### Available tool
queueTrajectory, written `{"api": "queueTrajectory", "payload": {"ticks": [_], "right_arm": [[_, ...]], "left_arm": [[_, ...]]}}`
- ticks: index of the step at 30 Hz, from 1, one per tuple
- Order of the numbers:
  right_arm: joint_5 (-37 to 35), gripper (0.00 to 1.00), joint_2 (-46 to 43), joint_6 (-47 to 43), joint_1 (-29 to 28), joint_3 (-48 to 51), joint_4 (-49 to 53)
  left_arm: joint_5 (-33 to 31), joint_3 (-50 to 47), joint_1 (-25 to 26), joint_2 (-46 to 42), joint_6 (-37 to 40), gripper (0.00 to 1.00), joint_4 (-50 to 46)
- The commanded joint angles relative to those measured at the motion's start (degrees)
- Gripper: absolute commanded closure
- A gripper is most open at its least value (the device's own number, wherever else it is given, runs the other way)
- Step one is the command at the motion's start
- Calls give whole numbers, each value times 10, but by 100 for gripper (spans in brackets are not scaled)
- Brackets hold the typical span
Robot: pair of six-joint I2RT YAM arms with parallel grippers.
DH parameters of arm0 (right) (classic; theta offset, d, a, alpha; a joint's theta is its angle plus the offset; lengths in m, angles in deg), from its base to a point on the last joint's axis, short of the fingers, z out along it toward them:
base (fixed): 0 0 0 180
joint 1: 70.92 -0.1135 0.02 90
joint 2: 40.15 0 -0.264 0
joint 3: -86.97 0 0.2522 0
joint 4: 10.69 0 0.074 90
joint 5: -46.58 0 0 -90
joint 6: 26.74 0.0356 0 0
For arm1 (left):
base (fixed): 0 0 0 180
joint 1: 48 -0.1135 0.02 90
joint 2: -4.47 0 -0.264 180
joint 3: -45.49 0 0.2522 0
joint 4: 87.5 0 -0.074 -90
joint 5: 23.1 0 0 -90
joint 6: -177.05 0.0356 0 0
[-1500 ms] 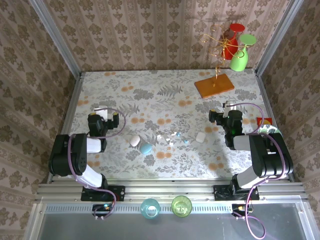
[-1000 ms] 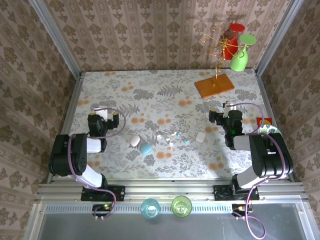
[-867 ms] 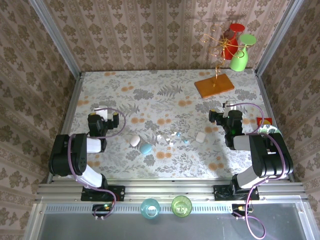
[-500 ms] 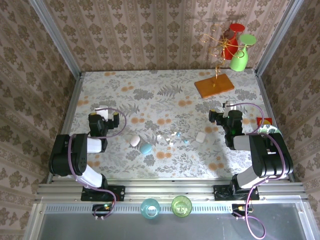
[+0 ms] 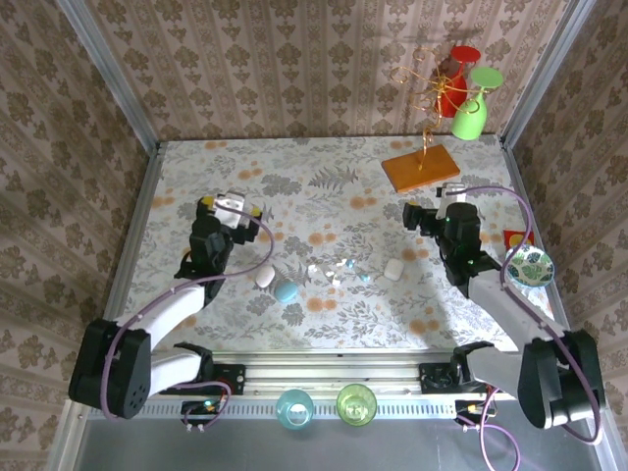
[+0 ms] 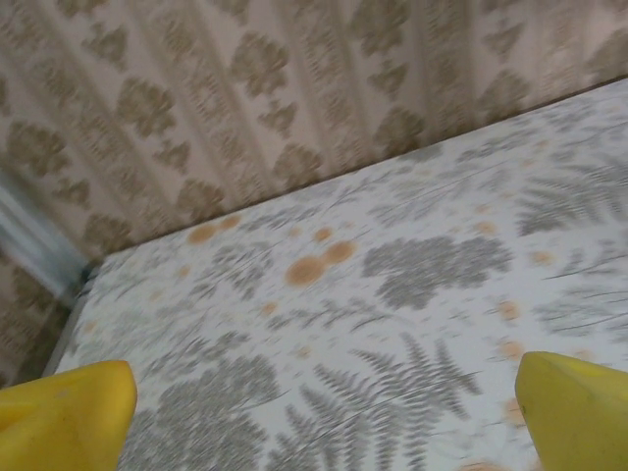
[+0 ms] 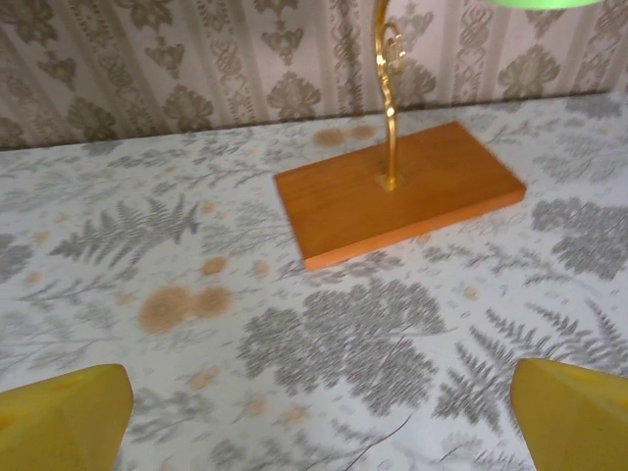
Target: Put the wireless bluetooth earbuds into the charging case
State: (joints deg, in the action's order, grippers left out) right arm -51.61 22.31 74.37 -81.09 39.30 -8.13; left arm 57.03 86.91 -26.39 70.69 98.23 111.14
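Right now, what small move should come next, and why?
Probably lower the left gripper toward the earbuds mid-table. Both it and the right gripper stand open and empty, away from them, and the earbuds lie loose beside the oval cases.

The desk [image 5: 294, 162] wears a matt, floral-printed covering. The base [image 7: 442, 177] is smooth orange-brown wood; the stand [image 7: 387, 59] rising from it is shiny gold metal. The earbuds [image 5: 350, 263] and oval cases [image 5: 287, 291] look like glossy plastic. The walls [image 5: 294, 69] carry matt patterned paper.
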Motion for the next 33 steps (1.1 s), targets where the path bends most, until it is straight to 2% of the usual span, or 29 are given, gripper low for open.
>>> {"api": "queueTrajectory", "payload": {"ticks": [1,5,10,13,18,25,33], "right_arm": [[-35,0,-39,91,-50,-25,195],[-119,0,-51,178,-147,-25,288],[-192,1,-5,272,-242,-23,319],[-180,2,50,315,-250,-28,327],[-150,6,147,330,-249,-54,321],[-121,23,220,332,-245,-68,291],[-114,43,247,328,-243,-67,281]], "left_arm": [[46,25,41,-17,-13,0,-66],[78,44,120,-11,-20,0,-100],[121,32,186,-10,-26,0,-100],[136,26,211,-5,-32,0,-99],[131,38,229,10,-15,0,-110],[121,40,237,19,-15,0,-113],[114,40,244,23,-17,0,-117]]}}
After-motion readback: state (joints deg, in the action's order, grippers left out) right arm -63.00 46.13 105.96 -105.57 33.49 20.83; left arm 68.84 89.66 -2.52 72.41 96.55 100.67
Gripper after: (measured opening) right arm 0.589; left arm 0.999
